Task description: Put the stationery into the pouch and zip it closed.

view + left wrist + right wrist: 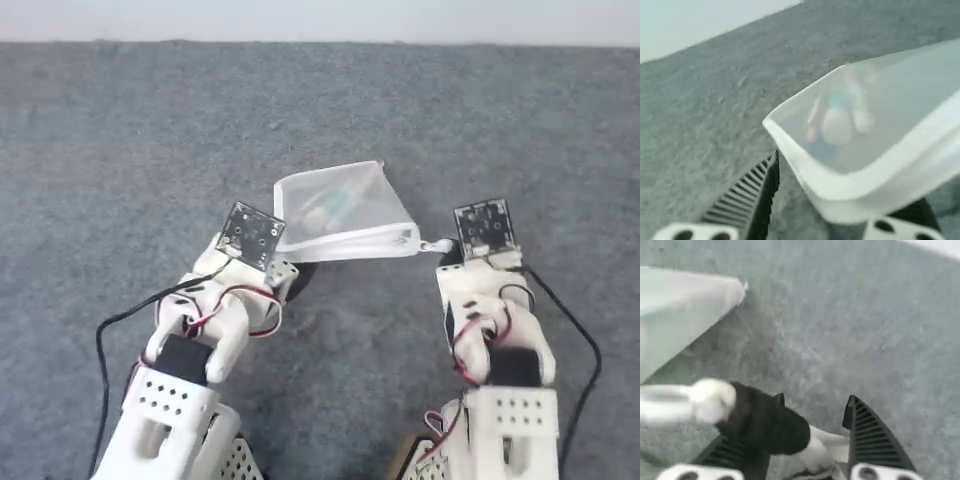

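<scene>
Left wrist view first: my left gripper (847,180) has its fingers (757,200) spread wide, and one end of the pouch (875,115) sits between them. A strip of grey carpet (700,110) shows between the ribbed finger and the pouch's white edge, so I read nothing as pinched there. Through the translucent wall I can see the stationery (840,120) inside, as blurred shapes in white, teal and blue.

On the right wrist view my right gripper (816,400) also stands parted. A black blurred lump (765,425) that I cannot identify lies against one finger, with the white zipper pull (710,399) at its far end. Carpet shows between the lump and the other finger (870,440). A corner of the pouch lies farther off.

From the high view the pouch is between my two arms, its long zipper edge raised off the carpet and facing them. One end is at the left gripper, and at the other end the pull reaches toward the right gripper.
</scene>
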Available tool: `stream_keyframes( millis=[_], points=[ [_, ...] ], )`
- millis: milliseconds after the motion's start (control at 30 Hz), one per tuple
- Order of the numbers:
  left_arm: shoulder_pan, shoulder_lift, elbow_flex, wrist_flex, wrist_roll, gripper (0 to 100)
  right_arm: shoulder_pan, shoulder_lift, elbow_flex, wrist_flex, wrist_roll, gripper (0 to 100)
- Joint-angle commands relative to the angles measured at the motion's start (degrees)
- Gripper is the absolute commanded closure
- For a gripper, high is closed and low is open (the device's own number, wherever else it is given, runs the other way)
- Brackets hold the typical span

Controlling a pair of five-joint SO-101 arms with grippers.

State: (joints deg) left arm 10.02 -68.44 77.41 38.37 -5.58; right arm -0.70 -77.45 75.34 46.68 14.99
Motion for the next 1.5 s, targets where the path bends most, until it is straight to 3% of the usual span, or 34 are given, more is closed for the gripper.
stream_keyframes(
  millis=[0, 267, 500, 1100, 1267, 1467],
  points=[
    [-2.5, -4.7, -5.8, 4.0, 0.7, 71, -0.1, -9.9, -0.5, 5.6, 0.5, 81.5],
    [-3.5, -22.8, -9.0, 16.1, 1.0, 71, -0.6, -26.9, -0.9, 16.2, 3.7, 81.5],
    [-3.6, -36.3, -10.3, 21.8, 0.9, 71, -0.6, -26.2, -2.8, 19.3, 3.6, 81.5],
    [-12.6, -35.8, -0.8, 21.9, 1.1, 71, -0.6, -26.2, 1.5, 17.5, 3.7, 81.5],
    [-16.4, -35.8, -0.7, 21.9, 5.5, 77, -0.6, -26.2, 1.3, 17.6, 3.3, 82.0],
    [-16.6, -35.8, 1.9, 21.9, 5.9, 87, 0.0, -26.8, 1.1, 15.3, 3.2, 98.9]
  ],
)
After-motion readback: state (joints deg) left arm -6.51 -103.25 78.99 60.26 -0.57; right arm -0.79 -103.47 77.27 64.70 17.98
